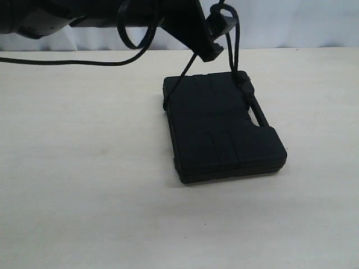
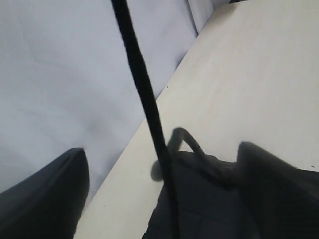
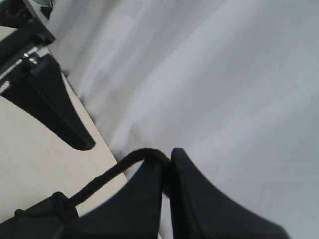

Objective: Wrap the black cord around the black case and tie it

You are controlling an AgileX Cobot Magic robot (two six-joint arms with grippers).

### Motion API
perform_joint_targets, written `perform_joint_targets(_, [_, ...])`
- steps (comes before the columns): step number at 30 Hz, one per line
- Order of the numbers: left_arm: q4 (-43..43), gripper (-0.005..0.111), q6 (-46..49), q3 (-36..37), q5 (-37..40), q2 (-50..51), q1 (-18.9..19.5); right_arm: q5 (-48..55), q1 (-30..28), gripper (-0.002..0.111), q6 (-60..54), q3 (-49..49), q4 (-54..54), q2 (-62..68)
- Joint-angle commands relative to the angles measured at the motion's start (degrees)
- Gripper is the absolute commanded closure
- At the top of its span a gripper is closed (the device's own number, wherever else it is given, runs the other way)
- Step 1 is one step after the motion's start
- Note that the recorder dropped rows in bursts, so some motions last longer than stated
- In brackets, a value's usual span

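Note:
The black case (image 1: 224, 131) lies flat on the pale table, handle slot towards the right. The black cord (image 1: 181, 80) rises taut from the case's left edge, and a second strand climbs from a knot by the handle (image 1: 242, 78). My left gripper (image 1: 217, 38) hangs above the case's far edge. In its wrist view the left gripper (image 2: 162, 149) is open, and the cord (image 2: 144, 94) passes between the fingers above the case (image 2: 209, 209). My right gripper (image 3: 168, 162) is shut on the cord (image 3: 107, 174), which runs down to a knot (image 3: 60, 201).
A thin smooth robot cable (image 1: 134, 42) loops under the left arm and trails across the table's back left. A white curtain (image 1: 303, 22) hangs behind the table's far edge. Bare table (image 1: 84, 185) surrounds the case.

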Motion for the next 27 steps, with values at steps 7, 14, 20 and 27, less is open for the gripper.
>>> perform_joint_targets(7, [-2.49, 0.045, -1.35, -0.01, -9.49, 0.06, -0.44, 2.07, 3.72, 0.104, -0.44, -0.45, 0.31, -0.58])
perform_joint_targets(14, [-1.93, 0.061, -3.78, -0.01, -10.31, 3.16, -1.11, 2.19, 3.72, 0.104, -0.21, -0.45, 0.52, -0.58])
perform_joint_targets(20, [1.25, 0.106, -3.15, -0.01, -11.45, 3.96, -1.42, 2.85, 3.72, 0.104, -0.21, -0.45, 0.52, -0.58])
perform_joint_targets(27, [-0.87, 0.107, -3.26, -0.01, -11.78, 3.43, -0.38, -1.05, 3.44, 0.089, 8.08, 0.21, -4.67, -0.69])
